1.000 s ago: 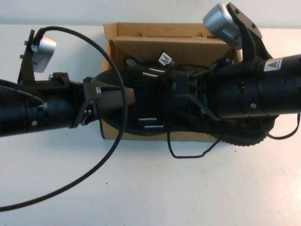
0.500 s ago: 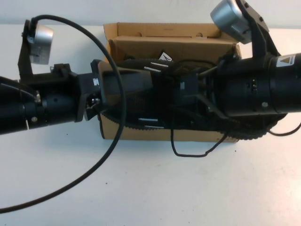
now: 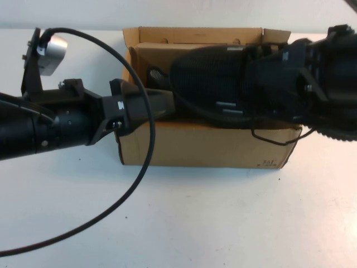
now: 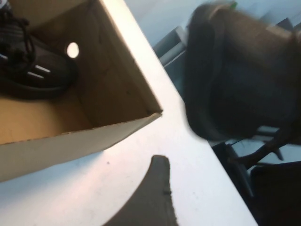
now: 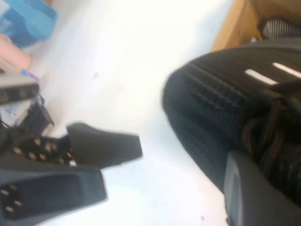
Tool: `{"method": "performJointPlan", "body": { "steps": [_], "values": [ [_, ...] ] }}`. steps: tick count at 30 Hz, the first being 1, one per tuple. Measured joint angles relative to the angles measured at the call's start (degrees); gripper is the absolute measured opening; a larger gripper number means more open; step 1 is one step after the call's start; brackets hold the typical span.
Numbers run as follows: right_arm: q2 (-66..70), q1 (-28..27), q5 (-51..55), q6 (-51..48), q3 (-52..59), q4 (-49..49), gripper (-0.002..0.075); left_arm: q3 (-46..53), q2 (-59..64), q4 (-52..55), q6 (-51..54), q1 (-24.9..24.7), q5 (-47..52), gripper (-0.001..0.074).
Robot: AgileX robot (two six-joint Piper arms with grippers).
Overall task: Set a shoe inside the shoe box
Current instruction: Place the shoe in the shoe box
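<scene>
High view: the right gripper point(image 3: 251, 84) is clamping the black mesh lace-up sneaker point(image 3: 209, 78), holding it above the brown corrugated cardboard shoe box point(image 3: 206, 146), toe toward nine o'clock. The left gripper point(image 3: 159, 103) is hanging spread wide at the box's nine-o'clock end, apparently touching nothing. Another identical sneaker point(image 4: 28, 70) is lying inside.

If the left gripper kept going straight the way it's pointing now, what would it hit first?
Most likely the shoe that the right gripper holds over the shoe box. The open left gripper points along the box toward it, though depth is unclear.
</scene>
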Motion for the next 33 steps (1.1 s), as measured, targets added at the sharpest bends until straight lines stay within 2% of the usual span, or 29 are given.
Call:
{"method": "performJointPlan", "body": {
  "steps": [3,5,7,11,12,14,17,23,33],
  "values": [
    [0.0,-1.3,0.0,-3.3,0.0,3.2,0.005,0.0,0.0,1.5,0.0,0.0,-0.9,0.0653],
    [0.7,-1.7,1.3,-5.6,-0.8,3.7,0.005,0.0,0.0,2.4,0.0,0.0,-1.2,0.0587],
    [2.0,-1.8,3.2,-7.4,-2.2,3.7,0.005,0.0,0.0,3.9,0.0,0.0,-1.4,0.0476],
    [6.8,-1.8,7.9,-8.4,-7.6,3.8,0.005,0.0,0.0,9.0,1.0,0.4,-1.6,0.0151],
    [8.3,-1.8,8.4,-8.4,-8.9,3.9,0.005,0.0,0.0,10.6,1.4,0.7,-1.6,0.0099],
    [11.5,-1.8,9.2,-8.1,-12.4,3.9,0.005,0.0,0.0,13.6,2.0,2.0,-1.6,0.0041],
    [16.0,-1.8,9.3,-6.9,-17.2,4.0,0.0049,0.0,-0.1,18.5,2.3,4.0,-1.6,0.0012],
    [25.9,-1.8,11.3,-4.7,-26.3,4.0,0.0049,0.0,-2.5,27.3,2.3,7.3,-2.4,0.0001],
    [39.7,-1.8,12.3,-3.7,-33.8,7.4,0.0049,0.0,-13.8,40.9,2.2,7.5,-3.5,0.0]
  ]
}}
